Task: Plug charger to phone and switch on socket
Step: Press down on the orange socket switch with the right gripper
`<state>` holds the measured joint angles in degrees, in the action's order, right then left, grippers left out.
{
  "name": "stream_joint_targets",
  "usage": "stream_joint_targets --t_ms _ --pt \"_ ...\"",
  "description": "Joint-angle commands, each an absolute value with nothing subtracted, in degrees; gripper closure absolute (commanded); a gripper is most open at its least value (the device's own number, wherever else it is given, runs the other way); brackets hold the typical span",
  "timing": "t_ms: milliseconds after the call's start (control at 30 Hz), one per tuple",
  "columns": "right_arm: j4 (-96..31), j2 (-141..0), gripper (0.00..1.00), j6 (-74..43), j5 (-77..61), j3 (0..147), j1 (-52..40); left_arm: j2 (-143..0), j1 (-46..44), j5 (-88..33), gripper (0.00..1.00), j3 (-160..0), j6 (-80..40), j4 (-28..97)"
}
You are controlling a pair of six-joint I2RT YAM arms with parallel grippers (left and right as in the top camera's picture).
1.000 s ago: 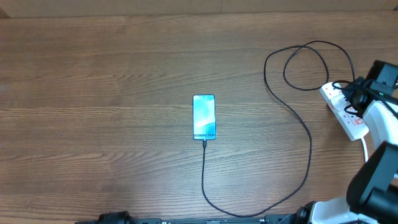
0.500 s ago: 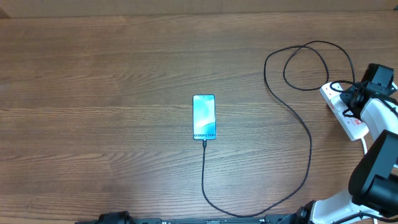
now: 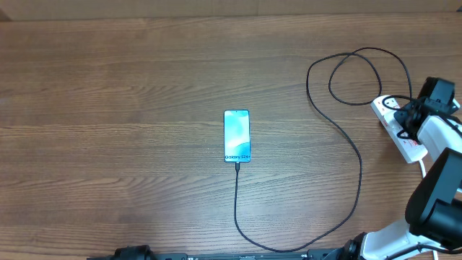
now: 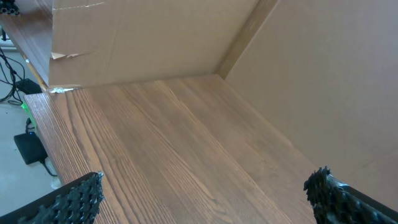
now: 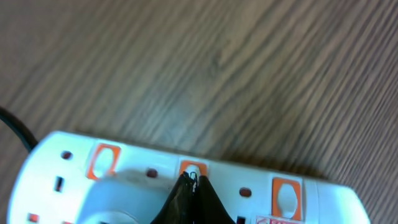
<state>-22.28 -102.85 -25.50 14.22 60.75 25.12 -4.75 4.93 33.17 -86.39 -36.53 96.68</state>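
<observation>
The phone lies flat mid-table, light blue screen up. The thin black charger cable is plugged into its near end, curves right and loops up to the white socket strip at the right edge. My right gripper is above the strip. In the right wrist view its shut fingertips press on the middle orange switch of the socket strip. My left gripper is open and empty above bare table; it does not show in the overhead view.
Cardboard walls stand behind the table in the left wrist view. The table's left edge drops to a floor with black gear. The right arm's white body fills the lower right corner.
The right gripper has shifted slightly left and down onto the socket strip. The phone and cable have not moved.
</observation>
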Motion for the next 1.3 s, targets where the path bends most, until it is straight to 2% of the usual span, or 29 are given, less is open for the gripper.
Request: stream_joint_targets --t_ms 0,1000,1267 --pt "-22.22 -104.95 0.96 -25.69 9.98 59.51 24.51 -3.97 5.34 33.39 0.0 -86.37 -37.3 96.77" --pt "-23.55 -103.48 0.96 -25.67 11.94 66.5 25.15 -3.97 5.34 33.39 0.0 -86.37 -37.3 96.77" --pt "-22.68 -103.79 0.96 -25.67 11.79 64.49 25.12 -3.97 5.34 33.39 0.0 -86.37 -37.3 96.77"
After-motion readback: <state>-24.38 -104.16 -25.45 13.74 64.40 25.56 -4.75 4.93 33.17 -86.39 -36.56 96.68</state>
